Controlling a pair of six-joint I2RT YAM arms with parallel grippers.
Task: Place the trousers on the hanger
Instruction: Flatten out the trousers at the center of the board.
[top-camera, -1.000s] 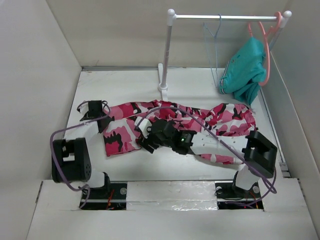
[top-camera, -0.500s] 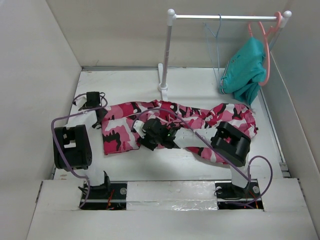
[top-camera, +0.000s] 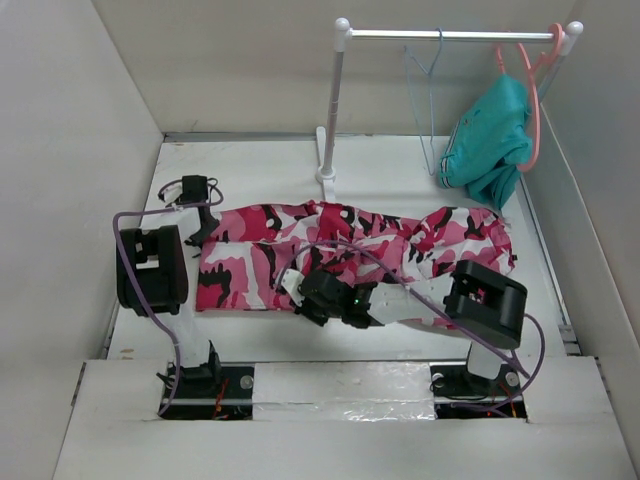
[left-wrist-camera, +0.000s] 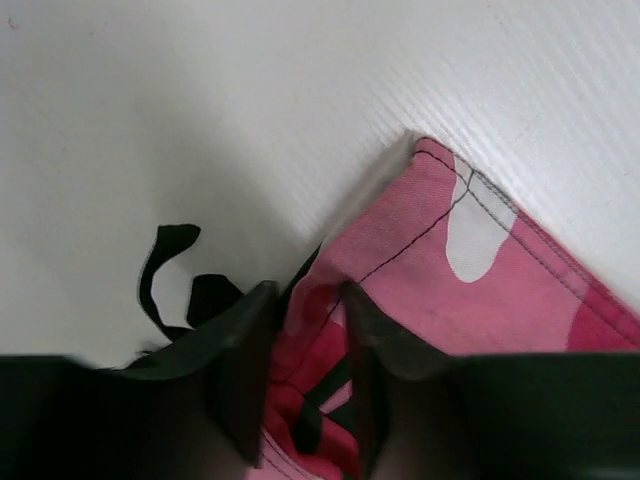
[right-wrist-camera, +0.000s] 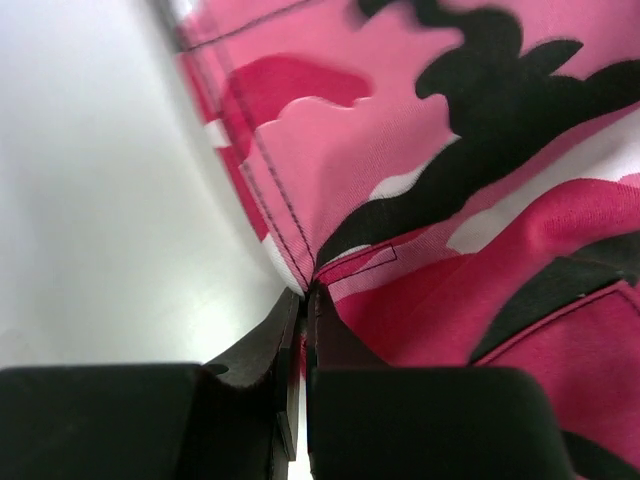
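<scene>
The pink, white and black camouflage trousers (top-camera: 380, 235) lie spread across the table from left to right. My left gripper (top-camera: 203, 228) is at their far left corner. In the left wrist view, the left gripper (left-wrist-camera: 305, 300) is closing on a bunched fold of the trousers (left-wrist-camera: 500, 290), beside a black drawstring (left-wrist-camera: 170, 270). My right gripper (top-camera: 293, 285) is at the near hem. In the right wrist view, the right gripper (right-wrist-camera: 308, 290) pinches a stitched edge of the trousers (right-wrist-camera: 450, 150). The pale-blue hanger (top-camera: 428, 110) hangs on the rail, apart from both grippers.
A white rail (top-camera: 450, 34) on a stand (top-camera: 327, 150) crosses the back right. A teal garment (top-camera: 490, 140) hangs from a coral hanger (top-camera: 535, 100) at its right end. White walls enclose the table on the left, back and right.
The right gripper slid toward the near hem of the trousers and closed on it. The left gripper shifted slightly at the left corner and is closing. The cloth's left end now lies flatter.
</scene>
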